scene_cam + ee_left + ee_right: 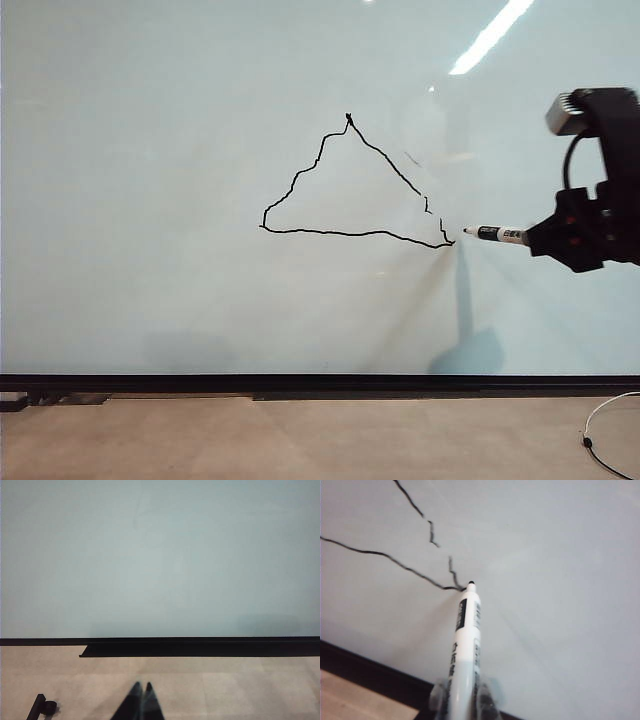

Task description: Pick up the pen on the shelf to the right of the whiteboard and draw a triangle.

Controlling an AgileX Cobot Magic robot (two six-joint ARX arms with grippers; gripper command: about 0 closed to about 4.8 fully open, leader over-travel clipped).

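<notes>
One relation governs what comes next: in the exterior view the pen lies level, its long axis running from 3 o'clock to 9 o'clock, clamped at its rear in the right gripper, with its dark tip just to the 3 o'clock side of the lower right corner of the triangle on the whiteboard. A small gap seems to separate tip from line end there, though I cannot tell whether the tip touches the board. Toward 11 o'clock of that corner the right side of the outline shows breaks, and a short faint scratch sits just outside it. A thin white cable lies on the tabletop at lower right, well clear. From the left wrist view, the left gripper hangs with its fingers together and empty, near the whiteboard's black lower strip, well apart from the drawing, so the right arm is the nearer one. From the right wrist view, the pen runs away from the gripper toward the board, its tip just beside the corner where two strokes meet; nothing stands in the way.
</notes>
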